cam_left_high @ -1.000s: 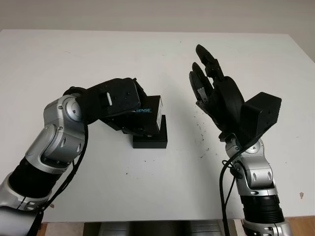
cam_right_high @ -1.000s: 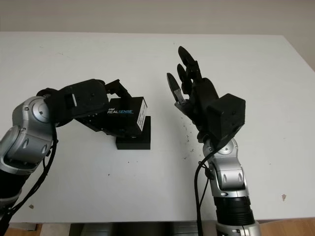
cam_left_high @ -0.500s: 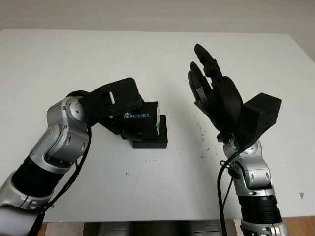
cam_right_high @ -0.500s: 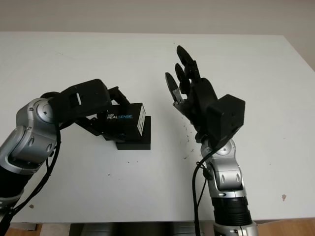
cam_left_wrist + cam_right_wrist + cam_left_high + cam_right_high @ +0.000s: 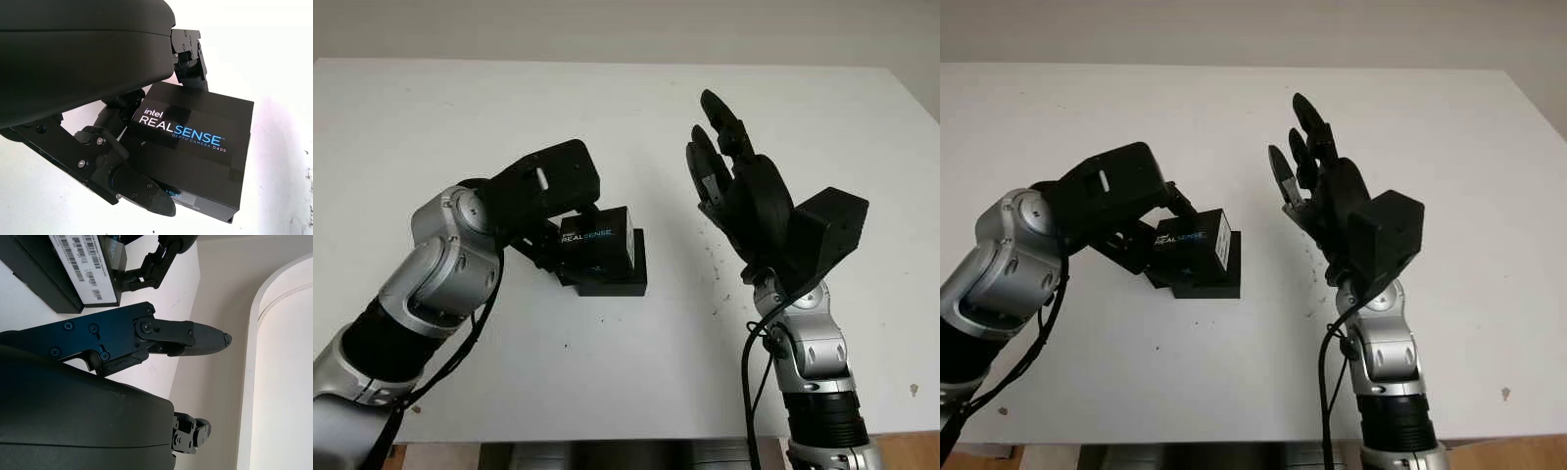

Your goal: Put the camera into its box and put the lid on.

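Left hand (image 5: 548,196) grips the RealSense lid (image 5: 598,240) tilted just above the black box base (image 5: 617,279) on the white table (image 5: 607,108), its long axis roughly along the base's, offset toward the left arm; right hand (image 5: 734,186) hovers open beside.

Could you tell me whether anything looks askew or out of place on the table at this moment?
Yes: the lid, printed RealSense and gripped by the left hand, sits tilted and offset over the black box base rather than squarely on it. Small dark specks dot the white table near the raised, open right hand.
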Robot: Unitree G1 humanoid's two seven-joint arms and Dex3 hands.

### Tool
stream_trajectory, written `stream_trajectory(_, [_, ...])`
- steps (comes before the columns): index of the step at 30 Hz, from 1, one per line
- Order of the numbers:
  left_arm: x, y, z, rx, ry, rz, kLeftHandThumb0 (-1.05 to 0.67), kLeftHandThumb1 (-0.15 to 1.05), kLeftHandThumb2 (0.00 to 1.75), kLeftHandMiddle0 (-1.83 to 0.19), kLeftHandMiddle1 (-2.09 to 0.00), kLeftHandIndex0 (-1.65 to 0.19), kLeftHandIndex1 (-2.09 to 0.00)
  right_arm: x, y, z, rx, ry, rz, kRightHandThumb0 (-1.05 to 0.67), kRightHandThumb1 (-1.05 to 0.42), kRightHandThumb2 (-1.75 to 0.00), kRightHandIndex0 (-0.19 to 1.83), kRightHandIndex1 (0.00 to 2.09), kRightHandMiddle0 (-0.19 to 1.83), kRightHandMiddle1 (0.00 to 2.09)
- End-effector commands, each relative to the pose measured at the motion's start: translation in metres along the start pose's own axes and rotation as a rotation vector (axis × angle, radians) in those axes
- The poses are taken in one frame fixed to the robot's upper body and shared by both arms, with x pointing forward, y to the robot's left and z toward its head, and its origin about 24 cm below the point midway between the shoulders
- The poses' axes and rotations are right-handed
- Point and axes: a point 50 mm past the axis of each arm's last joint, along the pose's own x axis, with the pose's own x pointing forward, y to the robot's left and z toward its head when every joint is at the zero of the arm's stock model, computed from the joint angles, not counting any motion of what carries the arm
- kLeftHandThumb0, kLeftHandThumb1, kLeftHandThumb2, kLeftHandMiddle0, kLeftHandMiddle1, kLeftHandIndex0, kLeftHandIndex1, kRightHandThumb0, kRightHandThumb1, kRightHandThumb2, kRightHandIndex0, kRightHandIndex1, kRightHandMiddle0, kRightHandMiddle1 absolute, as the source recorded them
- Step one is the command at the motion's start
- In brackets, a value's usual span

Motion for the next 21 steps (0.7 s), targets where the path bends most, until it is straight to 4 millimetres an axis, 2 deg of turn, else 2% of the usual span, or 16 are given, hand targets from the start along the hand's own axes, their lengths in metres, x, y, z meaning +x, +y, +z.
stream_trajectory(1, [-0.003, -0.002, 0.009, 0.016, -0.028, -0.007, -0.29, 1.05, 0.48, -0.86, -2.09, -0.39, -2.09, -0.001, 0.001, 0.002, 0.004, -0.007, -0.006, -0.64, -1.05, -0.44, 0.01, 0.06, -0.1, 0.33])
stream_trajectory(4, [-0.002, -0.004, 0.013, 0.012, -0.026, -0.007, -0.29, 1.05, 0.48, -0.87, -2.09, -0.4, -2.09, -0.001, 0.001, 0.0, 0.007, -0.001, -0.012, -0.65, -1.05, -0.44, 0.01, 0.06, -0.11, 0.33])
stream_trajectory(14, [-0.002, -0.008, 0.022, 0.003, -0.023, -0.024, -0.31, 1.05, 0.45, -0.49, -2.09, -0.36, -2.09, -0.003, 0.001, -0.001, -0.002, 0.003, -0.016, -0.67, -1.05, -0.44, 0.01, 0.06, -0.1, 0.33])
stream_trajectory(21, [-0.002, -0.01, 0.024, -0.014, -0.033, -0.043, -0.31, 1.05, 0.46, -0.6, -2.09, -0.37, -2.09, -0.003, 0.002, -0.002, -0.01, 0.011, -0.022, -0.67, -1.05, -0.44, 0.02, 0.06, -0.1, 0.33])
